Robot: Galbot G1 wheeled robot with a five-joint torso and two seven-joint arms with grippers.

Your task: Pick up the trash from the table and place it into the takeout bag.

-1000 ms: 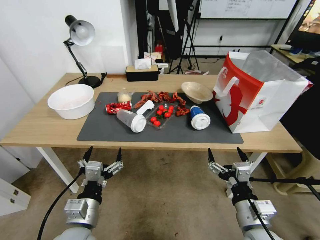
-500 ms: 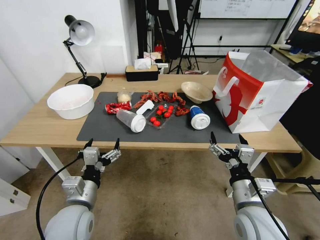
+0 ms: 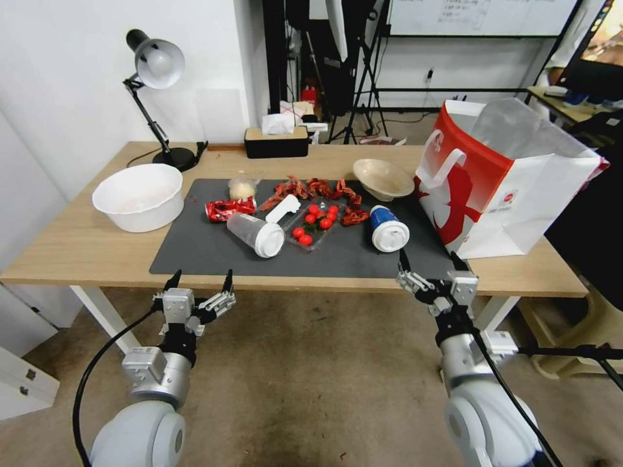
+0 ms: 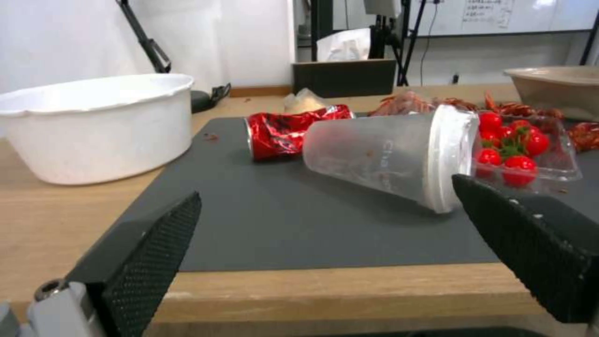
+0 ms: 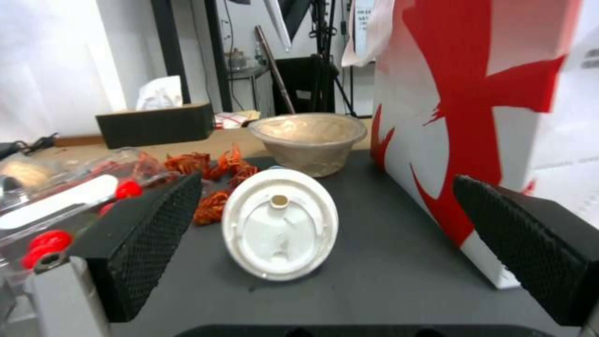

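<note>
On the table's [image 3: 78, 250] grey mat lie the trash: a blue cup [image 3: 388, 228] on its side, lid [image 5: 280, 229] toward me, a clear cup [image 3: 256, 233] [image 4: 390, 157] on its side, a crushed red can [image 3: 230, 209] [image 4: 287, 131], a small clear bag [image 3: 242, 189] and a beige bowl [image 3: 383, 178] [image 5: 309, 140]. The red-and-white takeout bag [image 3: 500, 178] [image 5: 493, 93] stands open at the right. My right gripper [image 3: 429, 264] is open at the table's front edge, facing the blue cup. My left gripper [image 3: 199, 282] is open just in front of the front edge, facing the clear cup.
A big white bowl [image 3: 137, 196] [image 4: 93, 124] sits at the left, a desk lamp [image 3: 156, 65] and a black tissue box [image 3: 276, 139] at the back. A clear tray of cherry tomatoes [image 3: 315, 220] and red crayfish shells [image 3: 318, 189] lie mid-mat.
Both arms have moved forward toward the table's front edge. Over the last half second the right gripper moved farther up and left toward the blue cup; the left held still.
</note>
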